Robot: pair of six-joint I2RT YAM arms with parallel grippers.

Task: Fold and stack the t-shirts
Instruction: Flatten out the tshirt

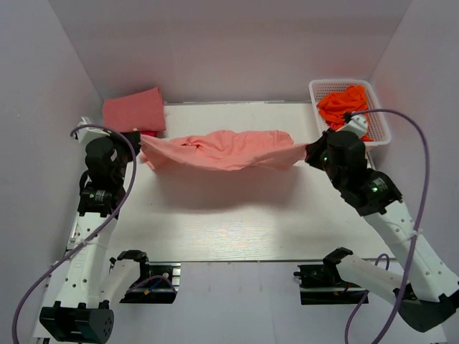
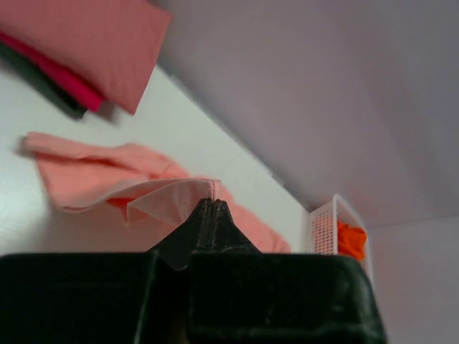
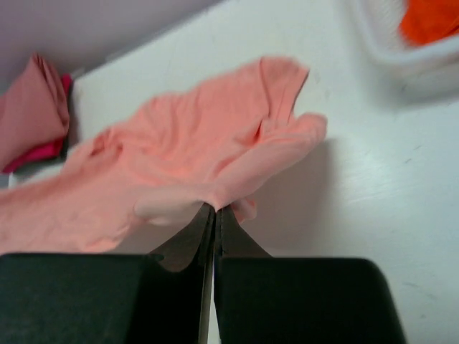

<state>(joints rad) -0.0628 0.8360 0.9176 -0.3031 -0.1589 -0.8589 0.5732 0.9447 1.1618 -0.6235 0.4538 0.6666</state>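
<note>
Your left fingers (image 2: 193,231) and right fingers (image 3: 233,240) are closed tight on opposite ends of the salmon-pink cotton t-shirt (image 1: 229,149), spreading it above the white desk (image 1: 237,222); next should be laying it flat.

We are seeing soft, even light falling from above; the white worktop (image 1: 229,236) is showing bright with no hard glare. In the overhead view, which is reading sharp throughout, a broad soft-edged shadow is lying at mid-frame just beneath the salmon t-shirt (image 1: 222,149). In the wrist views the left fingers (image 2: 224,231) and right fingers (image 3: 240,244) are sitting dark and out of focus along the bottom edge. The folded shirts (image 2: 86,43) at upper left are looking soft, and the basket (image 3: 401,61) at upper right is smearing into a pale blur.
</note>
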